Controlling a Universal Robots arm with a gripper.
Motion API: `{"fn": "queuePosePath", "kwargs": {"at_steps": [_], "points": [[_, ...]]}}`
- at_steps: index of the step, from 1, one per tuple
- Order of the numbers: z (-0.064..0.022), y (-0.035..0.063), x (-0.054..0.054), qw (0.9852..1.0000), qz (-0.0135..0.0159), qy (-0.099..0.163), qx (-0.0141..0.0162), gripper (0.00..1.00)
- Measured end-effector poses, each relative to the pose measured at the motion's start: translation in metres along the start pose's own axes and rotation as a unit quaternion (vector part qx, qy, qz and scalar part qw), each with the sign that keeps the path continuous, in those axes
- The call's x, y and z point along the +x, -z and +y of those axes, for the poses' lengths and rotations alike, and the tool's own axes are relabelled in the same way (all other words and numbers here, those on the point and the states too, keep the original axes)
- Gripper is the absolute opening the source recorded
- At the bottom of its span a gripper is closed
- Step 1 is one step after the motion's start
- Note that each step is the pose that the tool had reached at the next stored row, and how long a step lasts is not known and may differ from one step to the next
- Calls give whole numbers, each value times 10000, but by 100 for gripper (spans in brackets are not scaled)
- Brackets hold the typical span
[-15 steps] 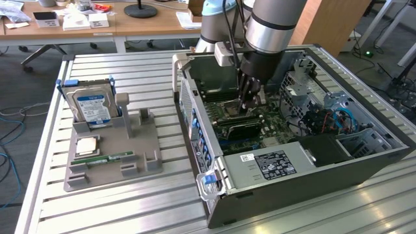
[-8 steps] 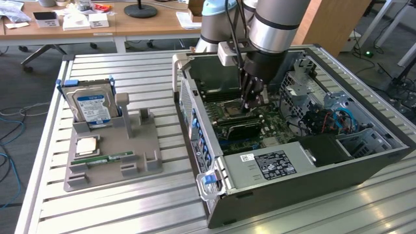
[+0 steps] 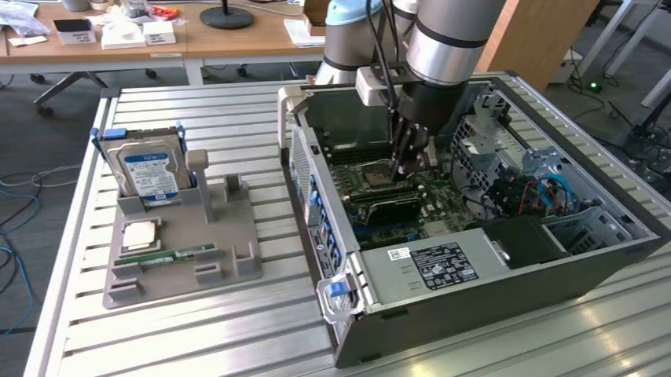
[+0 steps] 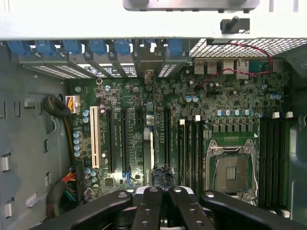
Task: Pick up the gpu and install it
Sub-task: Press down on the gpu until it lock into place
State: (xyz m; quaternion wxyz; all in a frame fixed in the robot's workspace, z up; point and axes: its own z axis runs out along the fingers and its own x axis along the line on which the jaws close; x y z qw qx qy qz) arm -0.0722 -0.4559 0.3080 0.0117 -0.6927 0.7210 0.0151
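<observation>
Black links of the hand (image 4: 163, 175) sit closest, jaws pinched narrow, nothing clearly between them. Just beside the tips, the gpu (image 4: 148, 153) stands on edge along a slot of the motherboard (image 4: 225, 115); touching or not, cannot tell.

Handling, my judgement: light, stiff, thin, easily damaged. Grip the bare top edge of the board, not the parts or the contact strip, and press it straight, never twisted.

Wrist view gives the slot line-up from above. Exterior view gives the hand (image 3: 407, 166) inside the open case (image 3: 314, 196), the gpu's (image 3: 390, 208) dark flank, and, apart on the table (image 3: 210, 330), a tray (image 3: 225, 228) with a hard drive (image 3: 147, 169).
</observation>
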Motion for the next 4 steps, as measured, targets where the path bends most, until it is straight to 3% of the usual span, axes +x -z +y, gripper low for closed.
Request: {"fn": "queuePosePath", "kwargs": {"at_steps": [4], "points": [[-1, 0, 0, 10000, 0, 1, 0, 10]]}}
